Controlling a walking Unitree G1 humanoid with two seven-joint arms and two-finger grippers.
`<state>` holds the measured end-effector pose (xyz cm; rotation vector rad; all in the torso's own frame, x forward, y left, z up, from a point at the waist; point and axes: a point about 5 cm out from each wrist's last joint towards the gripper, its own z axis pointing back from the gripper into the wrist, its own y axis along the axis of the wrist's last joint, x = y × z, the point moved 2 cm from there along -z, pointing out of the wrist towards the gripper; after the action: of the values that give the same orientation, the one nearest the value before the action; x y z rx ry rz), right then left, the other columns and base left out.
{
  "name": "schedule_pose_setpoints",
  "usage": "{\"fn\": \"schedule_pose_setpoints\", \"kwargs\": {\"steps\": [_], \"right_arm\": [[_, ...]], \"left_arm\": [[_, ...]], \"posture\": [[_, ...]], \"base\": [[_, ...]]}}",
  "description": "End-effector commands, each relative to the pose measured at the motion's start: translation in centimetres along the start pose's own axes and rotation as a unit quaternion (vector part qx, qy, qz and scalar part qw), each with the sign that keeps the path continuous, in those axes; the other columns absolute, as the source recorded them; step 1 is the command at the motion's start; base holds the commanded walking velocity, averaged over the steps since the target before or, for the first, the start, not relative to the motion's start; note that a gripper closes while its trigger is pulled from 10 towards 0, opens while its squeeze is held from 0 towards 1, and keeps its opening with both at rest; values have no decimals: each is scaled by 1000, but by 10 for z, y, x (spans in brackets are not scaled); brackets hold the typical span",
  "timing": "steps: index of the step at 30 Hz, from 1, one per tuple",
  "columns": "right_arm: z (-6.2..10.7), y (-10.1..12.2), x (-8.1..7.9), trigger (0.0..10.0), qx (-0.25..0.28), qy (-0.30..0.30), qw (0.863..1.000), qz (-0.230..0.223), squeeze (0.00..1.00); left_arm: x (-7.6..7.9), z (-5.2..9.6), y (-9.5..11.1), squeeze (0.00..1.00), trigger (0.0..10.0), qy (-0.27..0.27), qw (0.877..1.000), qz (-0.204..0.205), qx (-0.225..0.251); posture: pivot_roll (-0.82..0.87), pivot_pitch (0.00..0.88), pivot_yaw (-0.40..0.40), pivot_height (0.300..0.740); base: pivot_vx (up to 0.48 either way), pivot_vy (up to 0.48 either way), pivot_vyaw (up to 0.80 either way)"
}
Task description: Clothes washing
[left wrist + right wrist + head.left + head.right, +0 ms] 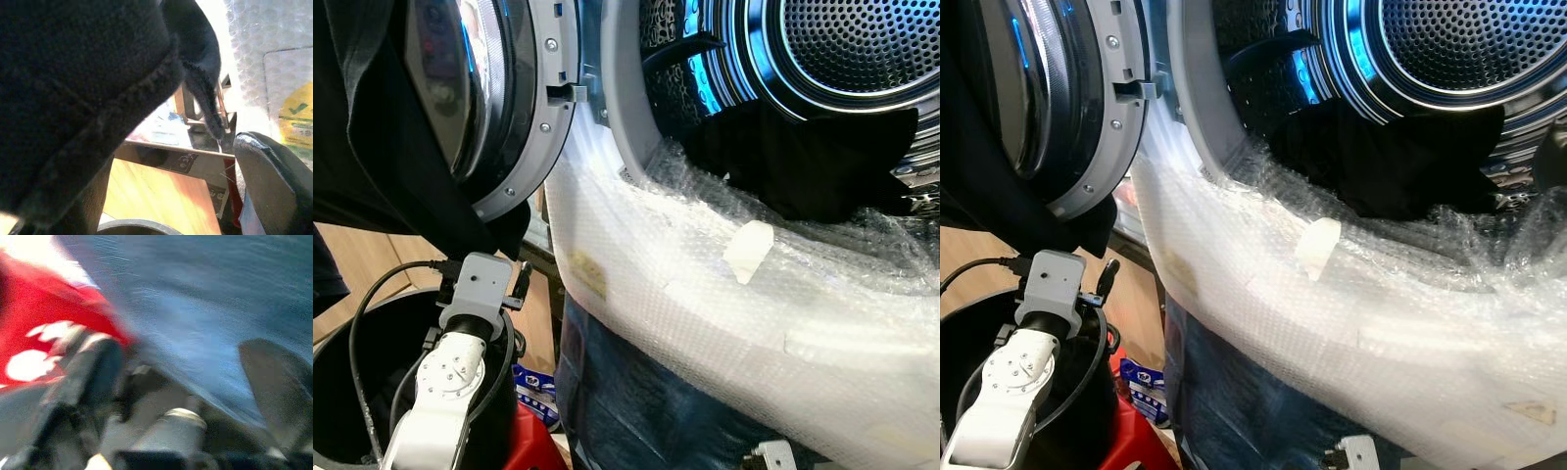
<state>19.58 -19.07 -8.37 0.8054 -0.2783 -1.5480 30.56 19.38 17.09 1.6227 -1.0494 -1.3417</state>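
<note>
Black garment [382, 127] beside yellow-labelled washer [724, 294]

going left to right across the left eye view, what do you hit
black garment hanging at the left → open washer door → grey door seal → dark clothes in the drum

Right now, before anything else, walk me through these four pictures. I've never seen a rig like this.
The two wide pictures come from a walking robot's head cameras. It stands at a front-loading washing machine whose door hangs open. The front is wrapped in bubble wrap, and dark clothes lie in the drum. The white left arm rises from a black basket, lifting a black garment. The left wrist camera looks along that arm's black finger, with the garment draped close above. The right wrist picture is blurred: red and blue shapes, nothing certain.
</note>
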Motion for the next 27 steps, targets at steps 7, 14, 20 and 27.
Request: {"fn": "schedule_pose_setpoints", "kwargs": {"steps": [7, 14, 20, 27], "right_arm": [[-5, 3, 10, 10000, -3, -83, 997, 1, 0], [-7, -7, 8, 10000, -26, -87, 996, 23, 0], [-5, -17, 8, 10000, -38, -87, 995, 22, 0], [-3, -17, 13, 10000, -44, -89, 995, 23, 0]], "left_arm": [[-1, -1, -4, 0, 10000, 11, 999, 36, -12], [1, -1, -5, 0, 10000, 12, 999, 48, -15], [0, 0, -6, 0, 10000, 9, 999, 45, -18], [-1, 0, -5, 0, 10000, 21, 998, 54, -16]], "posture": [[-24, 5, -49, 740], [-23, 24, -58, 740], [-28, 28, -50, 740], [-10, 40, -58, 740]], "base": [[0, 0, 0], [0, 0, 0], [0, 0, 0], [0, 0, 0]]}}
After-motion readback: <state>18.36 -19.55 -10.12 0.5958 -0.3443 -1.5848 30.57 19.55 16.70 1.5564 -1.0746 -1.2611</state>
